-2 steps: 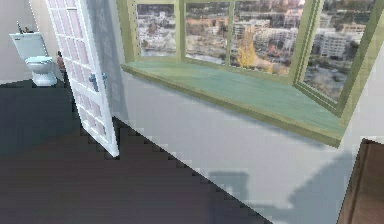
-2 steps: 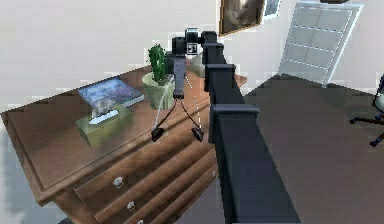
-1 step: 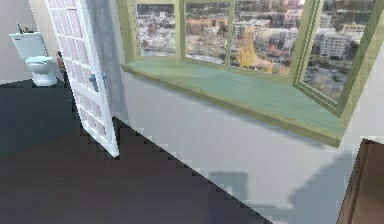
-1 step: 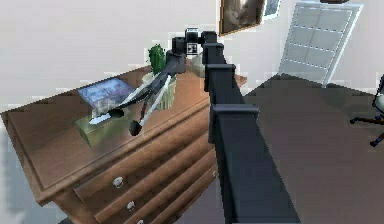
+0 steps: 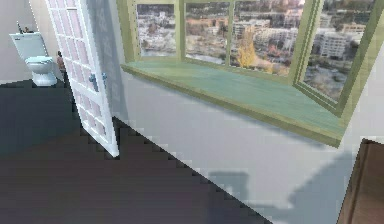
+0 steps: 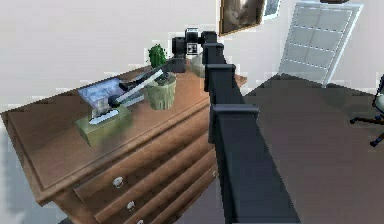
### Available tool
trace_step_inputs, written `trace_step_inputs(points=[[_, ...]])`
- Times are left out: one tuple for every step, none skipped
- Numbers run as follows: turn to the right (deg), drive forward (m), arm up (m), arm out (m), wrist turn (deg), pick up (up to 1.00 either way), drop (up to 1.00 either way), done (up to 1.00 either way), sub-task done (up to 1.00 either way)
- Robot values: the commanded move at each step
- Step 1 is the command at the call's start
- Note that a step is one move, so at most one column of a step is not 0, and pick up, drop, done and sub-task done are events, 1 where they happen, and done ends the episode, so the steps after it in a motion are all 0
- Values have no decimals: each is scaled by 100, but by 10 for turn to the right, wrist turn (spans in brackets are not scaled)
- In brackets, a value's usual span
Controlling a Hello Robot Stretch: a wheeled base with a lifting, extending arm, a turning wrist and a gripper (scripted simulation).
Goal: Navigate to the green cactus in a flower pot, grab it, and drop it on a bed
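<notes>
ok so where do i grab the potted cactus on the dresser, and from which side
Take the pot by its round wall, not the cactus above. It stands upright, so probably come level from the arm side view's right; boxes crowd its left.

- Forward view: pitched somewhat down and facing a bay window (image 5: pixel 240 40) wall obliquely at close range. Dark floor (image 5: pixel 60 170) takes the lower left.
- Its left edge looks past an open white door (image 5: pixel 85 70) to a toilet (image 5: pixel 40 65) farther off.
- Arm side view: looks out along the arm (image 6: pixel 235 130) and down onto a wooden dresser (image 6: pixel 50 125) close by, with the wall right behind. A panelled door (image 6: pixel 315 45) sits far off at upper right.
- Overlap: the brown wood corner (image 5: pixel 365 185) at the forward view's bottom right could be the dresser; can't confirm.
</notes>
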Motion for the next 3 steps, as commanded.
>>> trace_step_inputs(points=[[0,0,0,0,450,0,0,0,0],[0,0,0,0,150,0,0,0,0],[0,0,0,0,0,100,0,0,0]])
